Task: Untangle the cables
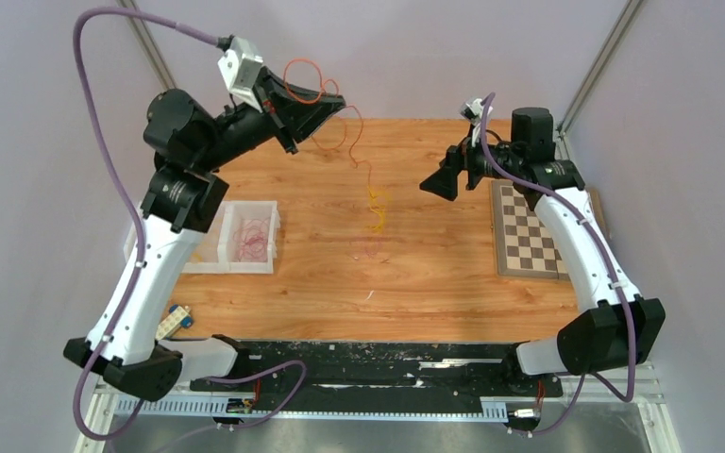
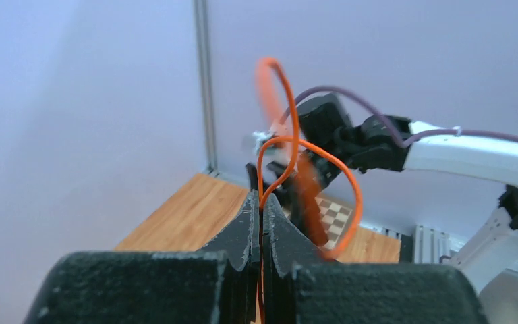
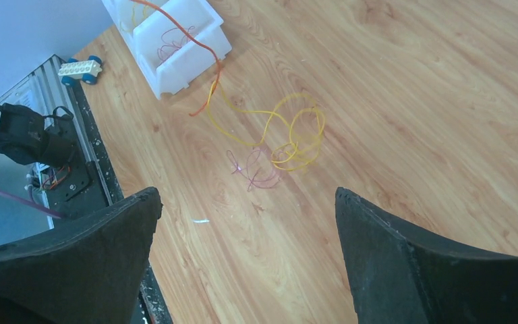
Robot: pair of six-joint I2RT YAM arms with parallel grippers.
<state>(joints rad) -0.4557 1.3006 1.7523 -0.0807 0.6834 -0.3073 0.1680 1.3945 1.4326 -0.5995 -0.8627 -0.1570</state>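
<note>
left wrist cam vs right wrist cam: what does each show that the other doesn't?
Left wrist only: the left gripper shut on a looping orange cable, with the right arm and the chessboard behind.
Right wrist only: the right gripper open and empty above the yellow cable and pink cable, plus a white bin and a toy block.
Both: the orange cable and the wooden table.

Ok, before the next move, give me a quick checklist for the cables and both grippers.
1. Grip: the left gripper is shut on the orange cable: ok.
2. Free arm: the right gripper is open, holding nothing: ok.
3. Separation: orange cable free of the yellow cable: cannot tell; they cross near its lower end.
4. Pile: yellow cable apart from the pink cable: not ok; they overlap on the table.
</note>
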